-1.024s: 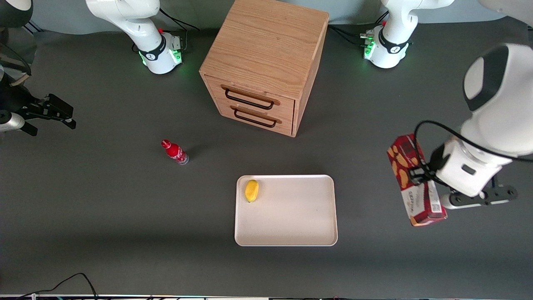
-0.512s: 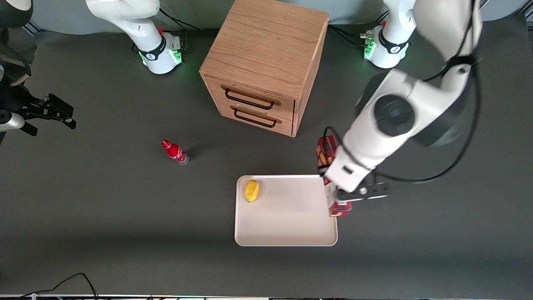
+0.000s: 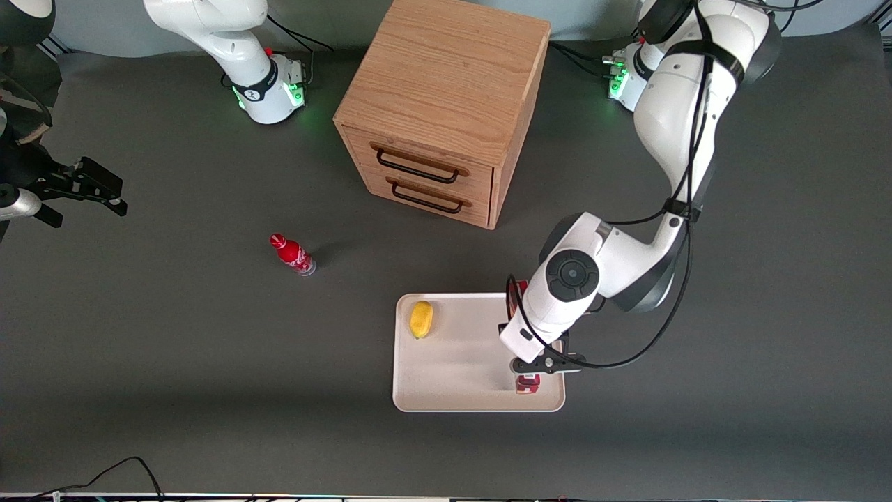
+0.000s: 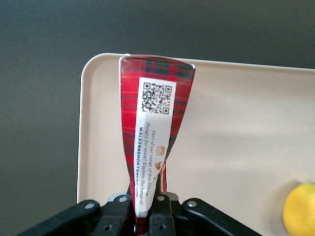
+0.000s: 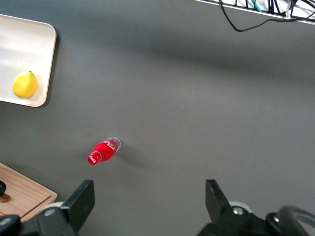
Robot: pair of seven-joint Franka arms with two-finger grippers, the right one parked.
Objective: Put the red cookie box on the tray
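Note:
The red cookie box (image 4: 152, 118) is a narrow dark-red tartan carton with a white QR label. My left gripper (image 4: 145, 209) is shut on the middle of its long edge. The box hangs level over the cream-white tray (image 4: 236, 128), close to one rounded corner; I cannot tell whether it touches. In the front view the gripper (image 3: 534, 365) is above the tray (image 3: 453, 380), at the tray's end toward the working arm. The wrist hides most of the box (image 3: 527, 384); only red ends show above and below it.
A yellow lemon (image 3: 421, 318) lies in the tray's corner toward the parked arm. A small red bottle (image 3: 293, 254) lies on the grey table toward the parked arm. A wooden two-drawer cabinet (image 3: 446, 104) stands farther from the front camera than the tray.
The left arm swung in from the working arm's end of the table, carrying the box over the tray and lowering it. Lemon, bottle and cabinet stayed put.

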